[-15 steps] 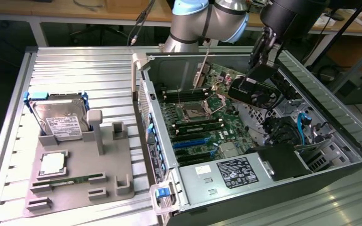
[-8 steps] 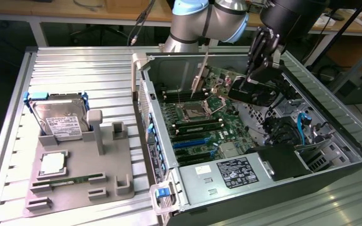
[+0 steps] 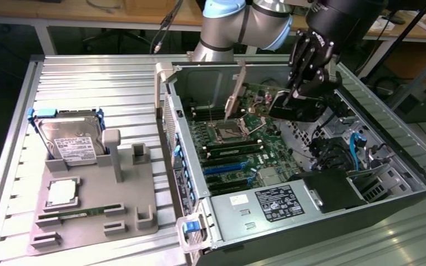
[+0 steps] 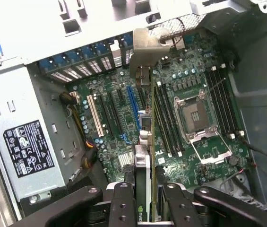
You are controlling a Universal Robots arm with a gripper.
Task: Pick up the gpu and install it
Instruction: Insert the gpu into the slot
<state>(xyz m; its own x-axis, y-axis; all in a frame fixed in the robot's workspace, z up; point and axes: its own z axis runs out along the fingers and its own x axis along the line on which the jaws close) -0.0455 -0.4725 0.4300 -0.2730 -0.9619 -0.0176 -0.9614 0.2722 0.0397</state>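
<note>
Wrist view: the gripper (image 4: 145, 189), fingers clamped on the gpu (image 4: 145, 137), holds it edge-on above the motherboard (image 4: 190, 71); installing seems in hand, calling for slot alignment.

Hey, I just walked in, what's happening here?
The robot arm's black gripper is clamped on a thin flat circuit card with a silver end bracket, holding it on edge over the green motherboard inside the open computer case. Whether it is seated in a slot is unclear.
</note>
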